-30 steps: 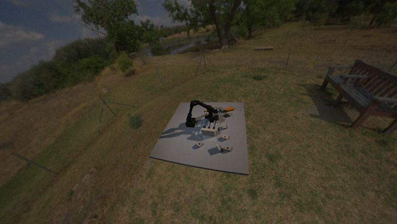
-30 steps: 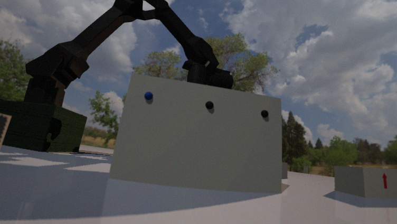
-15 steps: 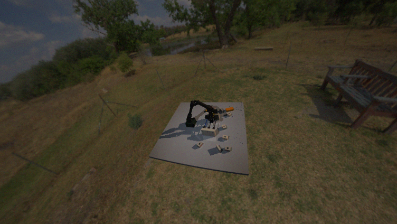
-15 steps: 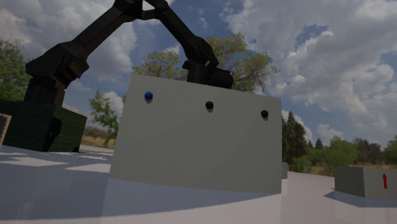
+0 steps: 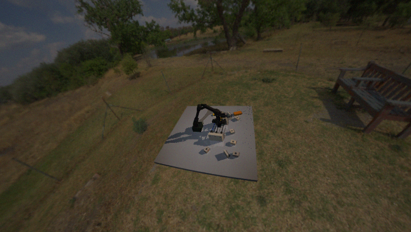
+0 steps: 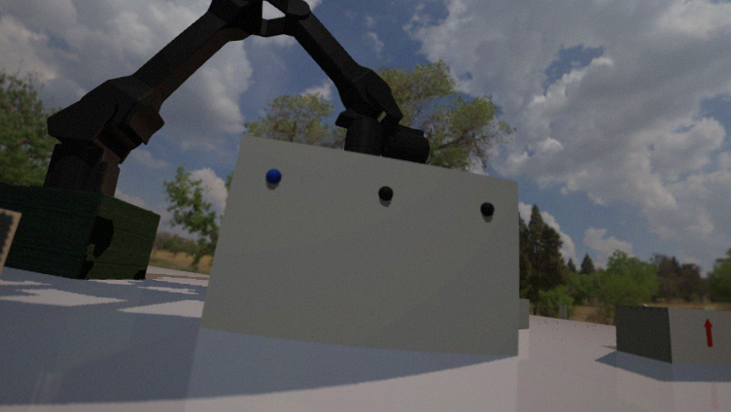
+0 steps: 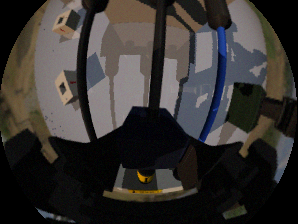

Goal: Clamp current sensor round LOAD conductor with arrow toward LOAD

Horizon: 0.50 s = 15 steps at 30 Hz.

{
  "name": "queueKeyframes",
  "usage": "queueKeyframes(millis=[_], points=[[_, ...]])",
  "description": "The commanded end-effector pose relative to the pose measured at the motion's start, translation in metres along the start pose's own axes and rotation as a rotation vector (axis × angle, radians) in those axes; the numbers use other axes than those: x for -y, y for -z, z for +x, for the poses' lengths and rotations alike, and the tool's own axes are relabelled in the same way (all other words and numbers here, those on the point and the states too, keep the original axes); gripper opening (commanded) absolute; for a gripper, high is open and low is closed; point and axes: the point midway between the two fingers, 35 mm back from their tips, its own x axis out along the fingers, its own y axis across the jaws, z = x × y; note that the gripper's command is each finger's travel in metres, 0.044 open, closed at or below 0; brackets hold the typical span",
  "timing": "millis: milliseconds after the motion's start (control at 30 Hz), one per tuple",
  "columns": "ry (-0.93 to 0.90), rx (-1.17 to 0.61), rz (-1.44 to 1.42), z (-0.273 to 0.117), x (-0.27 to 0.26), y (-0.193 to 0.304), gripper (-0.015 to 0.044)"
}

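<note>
My gripper (image 5: 219, 122) (image 7: 149, 126) is shut on the current sensor (image 7: 151, 131), a dark blue-black block low in the middle of the wrist view. The middle black conductor (image 7: 159, 60) runs down to the sensor, between another black conductor (image 7: 84, 75) and a blue conductor (image 7: 220, 75). A yellow disc (image 7: 145, 176) with a dark mark shows just below the sensor; I cannot read it as LOAD. The sensor's arrow and latch cannot be made out. In the exterior view the pale end panel (image 6: 358, 265) hides the fingers and the sensor.
The panel (image 5: 215, 136) stands on the grey table (image 5: 184, 158). Several small pale blocks lie around it, such as one block (image 5: 233, 142) to its right and another block (image 5: 206, 149) in front. A block with a red arrow (image 6: 709, 332) is at far right. An orange-handled tool (image 5: 237, 113) is behind.
</note>
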Motion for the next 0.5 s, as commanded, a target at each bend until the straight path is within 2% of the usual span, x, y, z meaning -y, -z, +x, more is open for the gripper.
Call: queueKeyframes(millis=[0,133,200,467], points=[[0.000,0.000,0.000,0.0002,0.0000,0.0000,0.0075],[0.000,0.000,0.000,0.0002,0.0000,0.0000,0.0049],[0.000,0.000,0.000,-0.0005,0.0000,0.0000,0.0000],[0.001,0.000,0.000,-0.0007,0.0003,0.0000,0.0000]])
